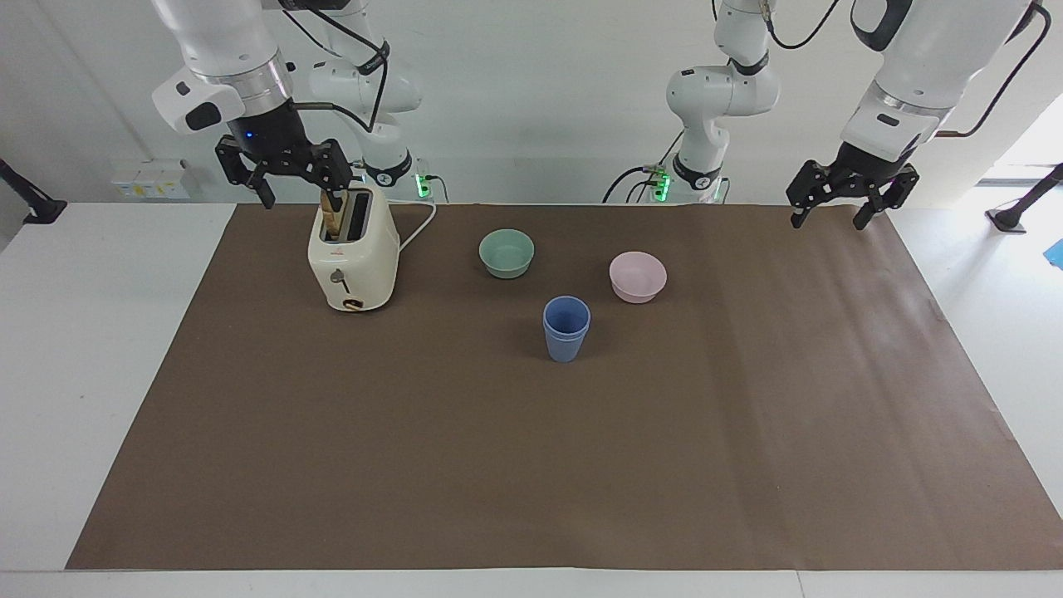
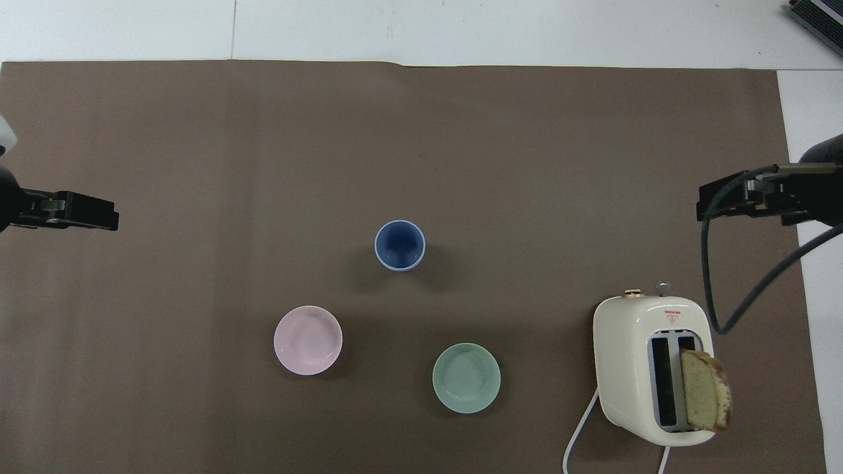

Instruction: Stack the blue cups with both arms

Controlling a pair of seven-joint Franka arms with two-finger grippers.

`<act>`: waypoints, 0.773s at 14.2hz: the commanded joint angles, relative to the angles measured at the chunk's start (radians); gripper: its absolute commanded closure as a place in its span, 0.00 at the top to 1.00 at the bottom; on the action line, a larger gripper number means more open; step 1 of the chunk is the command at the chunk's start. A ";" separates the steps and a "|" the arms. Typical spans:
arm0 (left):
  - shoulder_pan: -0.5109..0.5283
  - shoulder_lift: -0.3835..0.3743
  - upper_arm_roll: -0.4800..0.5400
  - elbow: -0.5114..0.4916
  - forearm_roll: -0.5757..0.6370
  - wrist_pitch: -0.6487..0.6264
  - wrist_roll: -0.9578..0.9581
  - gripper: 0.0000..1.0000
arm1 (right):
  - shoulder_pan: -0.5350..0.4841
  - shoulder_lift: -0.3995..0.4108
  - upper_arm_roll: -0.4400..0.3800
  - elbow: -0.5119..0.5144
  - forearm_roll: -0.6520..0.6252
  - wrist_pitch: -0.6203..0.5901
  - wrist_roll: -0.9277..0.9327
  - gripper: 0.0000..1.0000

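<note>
I see the blue cups (image 1: 566, 330) nested upright mid-table (stacking looks done), so my right gripper (image 1: 286, 176) and left gripper (image 1: 840, 203) hang spread-fingered, empty.

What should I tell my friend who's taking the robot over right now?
Left end effector: open, holding nothing, waiting in the air over the mat's edge at the left arm's end.
Right end effector: open, holding nothing, up in the air above the toaster, which has a bread slice in one slot.
Cups: already nested, one inside the other, upright mid-mat, farther from the robots than the green bowl and pink bowl.
Done: the stacking.
Left: nothing, as far as the views show.
</note>
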 commanded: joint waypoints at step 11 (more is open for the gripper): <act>0.019 -0.011 -0.009 0.002 -0.010 -0.019 0.017 1.00 | -0.035 -0.066 0.006 -0.078 0.021 0.022 -0.041 1.00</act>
